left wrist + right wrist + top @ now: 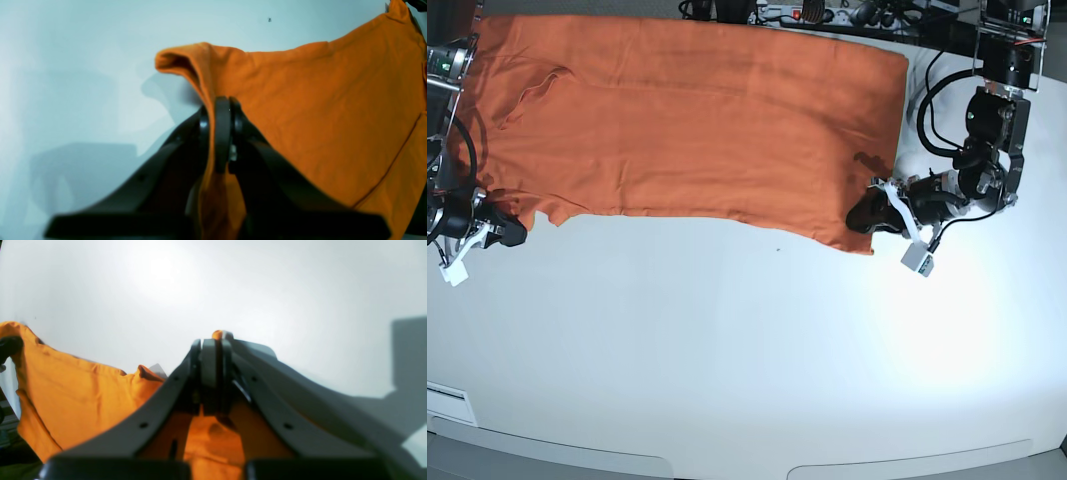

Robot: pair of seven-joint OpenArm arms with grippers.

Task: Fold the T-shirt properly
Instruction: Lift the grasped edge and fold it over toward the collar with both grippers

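Base view: I see the T-shirt point(687, 125) folded lengthwise across the far half of the white table point(747, 350), its long axis running left to right, the neckline seam toward the far left and the hem end toward the right. The left gripper point(864, 216), which sits on the right side of this view, is at the shirt's near right corner; the right gripper point(509, 230), on the left side of this view, is at the near left edge, by the sleeve. Left wrist view: the left gripper point(223, 110) has its jaws together with a pleat of orange cloth pinched between them, and the T-shirt point(317, 110) rises from the table into that pinch as a small peak. Right wrist view: the right gripper point(215, 343) likewise shows its jaws pressed together, a sliver of orange showing at the tips and more cloth bunched below them; the T-shirt point(73, 393) drapes away to the left of that view. I judge the step in hand to be the paired grasp of the near long edge, after the lengthwise fold; the shirt is already doubled over into a long, narrow strip. I judge that the next move calls for both arms to draw the shirt toward the near side of the table and lower it at an even pace, keeping the cloth taut between the two pinches so that the fold line runs straight. An uneven move would likely skew the crease or pull the thin fabric out of one pinch.
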